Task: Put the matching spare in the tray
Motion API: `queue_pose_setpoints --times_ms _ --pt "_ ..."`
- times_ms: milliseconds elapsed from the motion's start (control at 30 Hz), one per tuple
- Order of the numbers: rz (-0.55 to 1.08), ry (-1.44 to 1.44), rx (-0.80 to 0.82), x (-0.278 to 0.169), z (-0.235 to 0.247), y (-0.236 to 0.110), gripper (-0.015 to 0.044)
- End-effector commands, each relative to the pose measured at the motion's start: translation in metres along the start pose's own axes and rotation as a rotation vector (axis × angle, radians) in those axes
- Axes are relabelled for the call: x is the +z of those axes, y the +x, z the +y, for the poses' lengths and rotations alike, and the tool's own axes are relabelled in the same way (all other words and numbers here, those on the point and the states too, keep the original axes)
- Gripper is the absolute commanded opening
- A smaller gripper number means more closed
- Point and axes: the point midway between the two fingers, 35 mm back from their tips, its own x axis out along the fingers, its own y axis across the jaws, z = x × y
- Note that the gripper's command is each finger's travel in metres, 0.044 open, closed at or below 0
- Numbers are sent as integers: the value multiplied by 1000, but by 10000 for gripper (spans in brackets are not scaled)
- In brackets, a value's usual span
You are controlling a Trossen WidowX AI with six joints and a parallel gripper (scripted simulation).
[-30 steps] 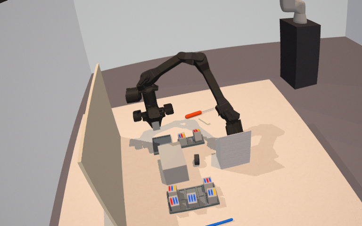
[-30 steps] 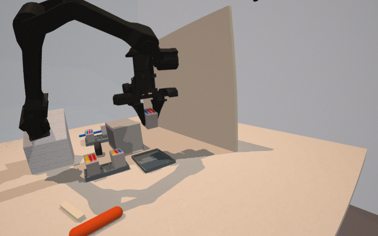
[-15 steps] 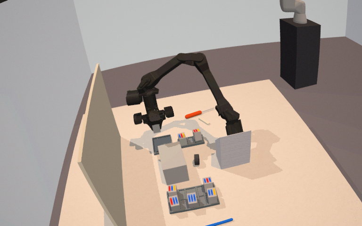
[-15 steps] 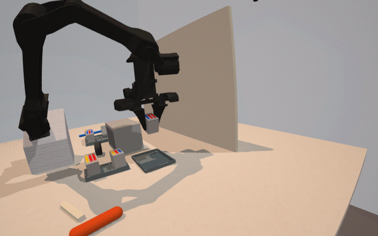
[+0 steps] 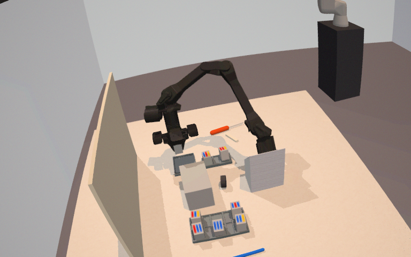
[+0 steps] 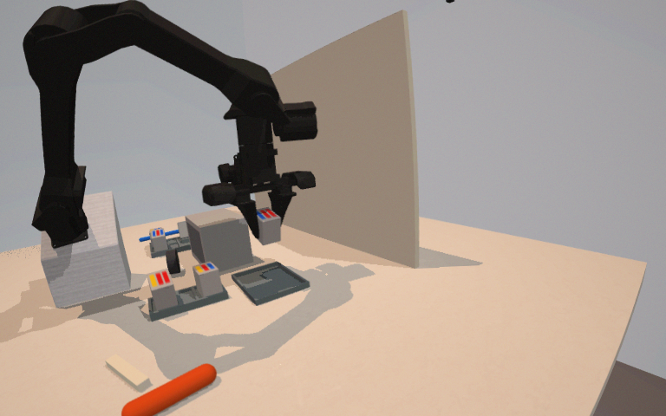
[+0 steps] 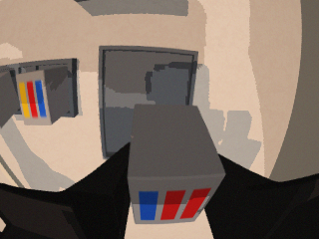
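The tool (image 6: pixel 269 221) is clamping a grey spare block (image 6: pixel 268 225) striped blue-red-red, hanging above the dark tray (image 6: pixel 270 281) without touching it. The big grey box (image 6: pixel 218 238) is sitting right beside it, and the tall tan panel (image 6: pixel 363 142) is standing close behind on the worktop (image 6: pixel 441 318).

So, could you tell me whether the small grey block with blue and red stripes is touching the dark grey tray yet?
Apart. The exterior view shows the block hanging in the pincer, above the tray.
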Motion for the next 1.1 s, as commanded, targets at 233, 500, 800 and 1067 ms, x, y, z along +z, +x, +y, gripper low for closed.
queue_pose_setpoints --times_ms 233,500,800,1067 --pt "-6 -9 3 2 2 12 0" --pt "-5 -9 3 2 3 20 0" --pt "-3 -9 3 2 4 29 0" --pt "-1 -9 3 1 5 37 0"
